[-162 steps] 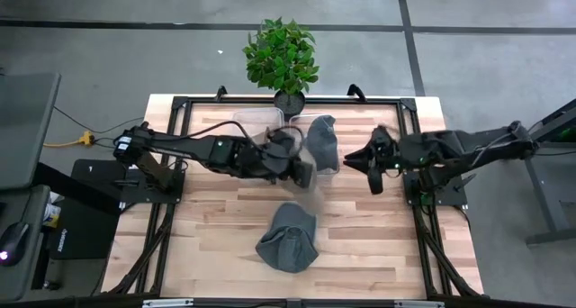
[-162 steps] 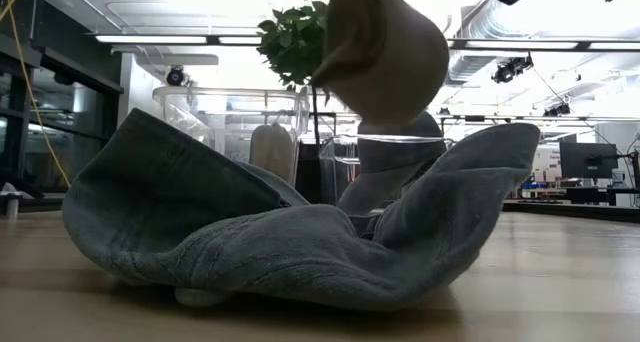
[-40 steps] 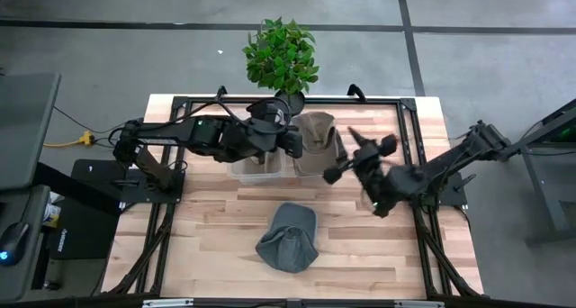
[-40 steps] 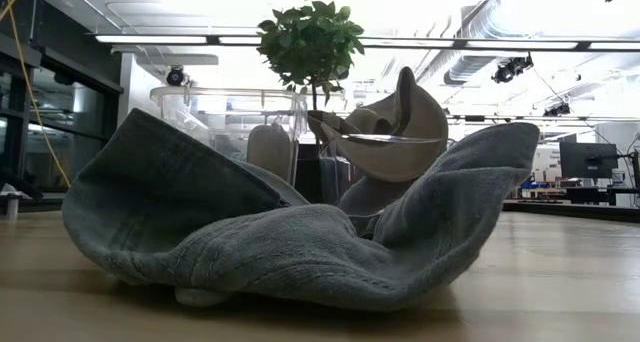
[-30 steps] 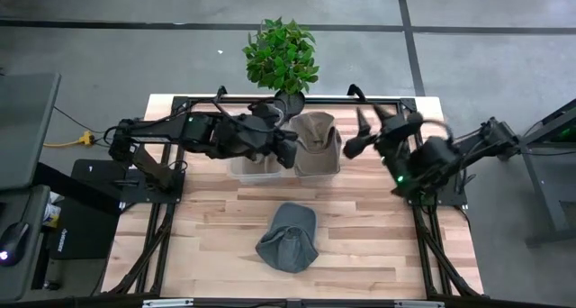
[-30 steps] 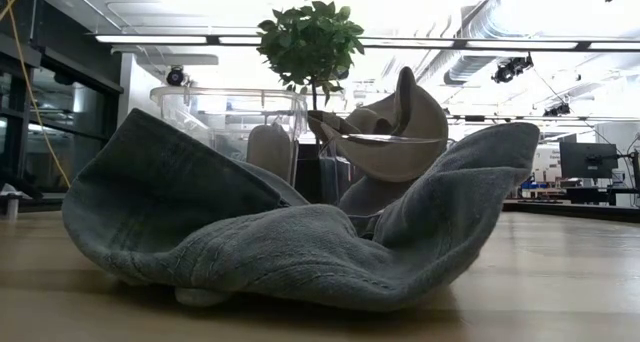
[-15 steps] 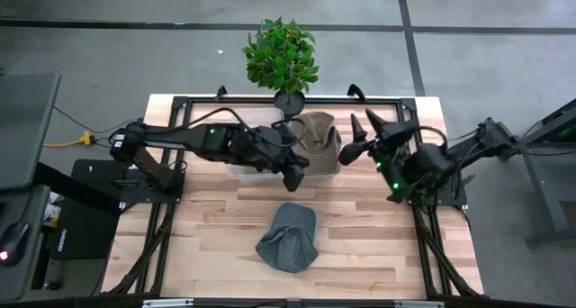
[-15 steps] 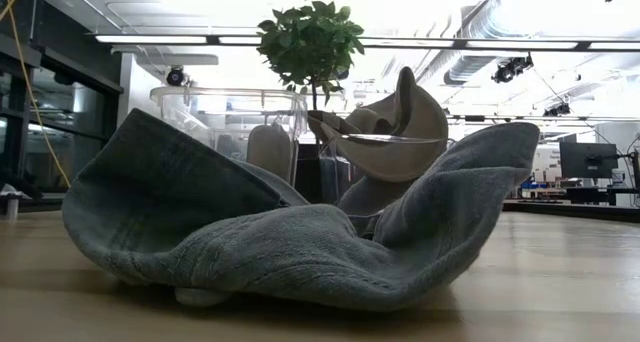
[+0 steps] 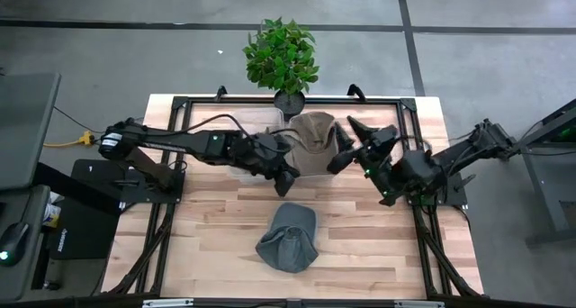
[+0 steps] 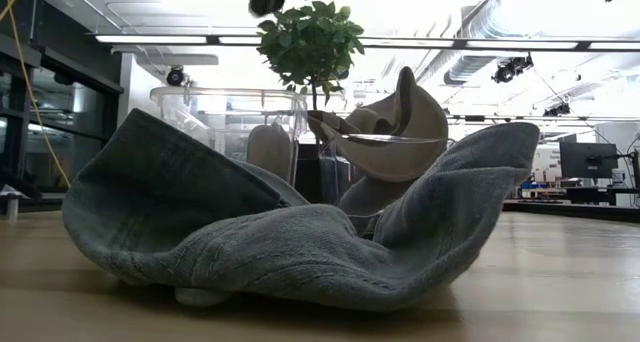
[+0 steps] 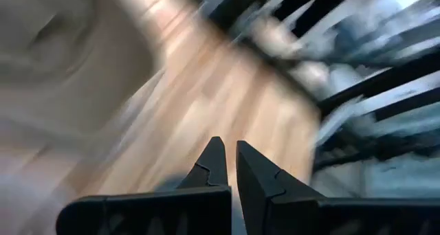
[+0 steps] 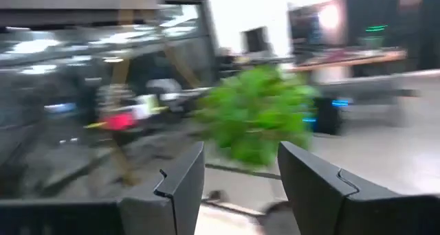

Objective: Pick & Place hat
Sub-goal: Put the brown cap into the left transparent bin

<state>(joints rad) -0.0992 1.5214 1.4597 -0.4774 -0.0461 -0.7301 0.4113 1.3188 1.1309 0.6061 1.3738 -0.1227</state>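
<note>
A grey hat point(image 9: 288, 238) lies crumpled on the wooden table near its near edge; it fills the low view point(image 10: 300, 232). A tan hat point(image 9: 313, 139) sits on top of a clear container, its brim over the rim point(image 10: 395, 140). My left gripper point(image 9: 286, 176) is shut and empty in its wrist view point(image 11: 231, 161). It hovers between the containers and the grey hat. My right gripper point(image 9: 346, 146) is open and empty, just right of the tan hat, and shows in its wrist view point(image 12: 240, 168).
A second clear container point(image 9: 255, 139) stands left of the tan hat's one. A potted plant point(image 9: 281, 56) stands at the table's far edge, and black frame rails point(image 9: 175, 128) run along the table's sides. Bare wood lies on both sides of the grey hat.
My left gripper has moved from over the containers toward the table's near edge, toward the grey hat, and its dark tip now shows at the top of the low view. My right gripper has risen. The grey hat has stayed put; the tan hat has moved onto the container.
</note>
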